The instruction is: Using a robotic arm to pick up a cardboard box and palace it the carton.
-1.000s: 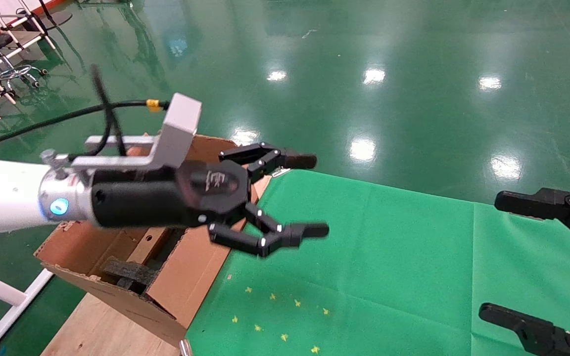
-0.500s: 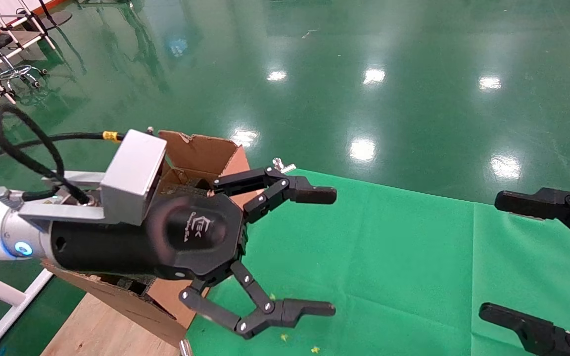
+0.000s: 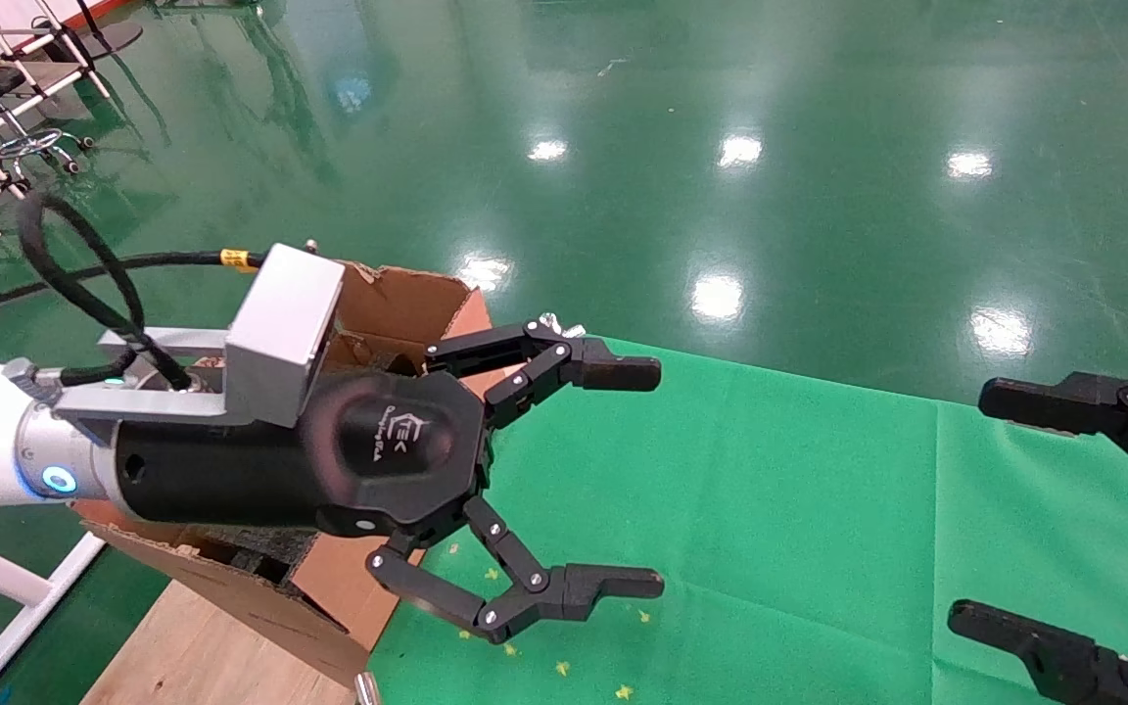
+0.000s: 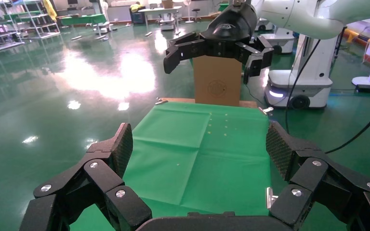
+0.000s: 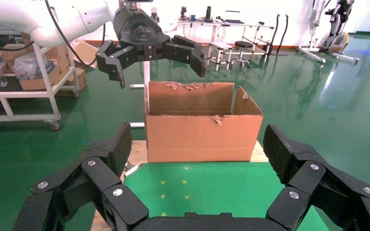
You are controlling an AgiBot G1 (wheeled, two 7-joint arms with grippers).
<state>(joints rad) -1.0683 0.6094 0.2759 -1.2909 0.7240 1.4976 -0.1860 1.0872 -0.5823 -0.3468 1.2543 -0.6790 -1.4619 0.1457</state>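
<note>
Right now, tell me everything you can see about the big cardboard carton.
The carton is a large brown corrugated box standing upright with its top open, on a wooden board at the edge of the green cloth. Its flap edges are torn and ragged, and the front face has a small rip near the rim. Dark foam shows inside in the head view. The left pincer hangs open just beside and above it, not touching; nothing is gripped.

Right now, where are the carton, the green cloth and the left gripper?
Carton [image 5: 200, 137]: right wrist view, on its front wall.
Green cloth [image 3: 770, 509]: head view, bare middle.
Left gripper [image 3: 657, 480]: head view, midway between open fingertips.
</note>
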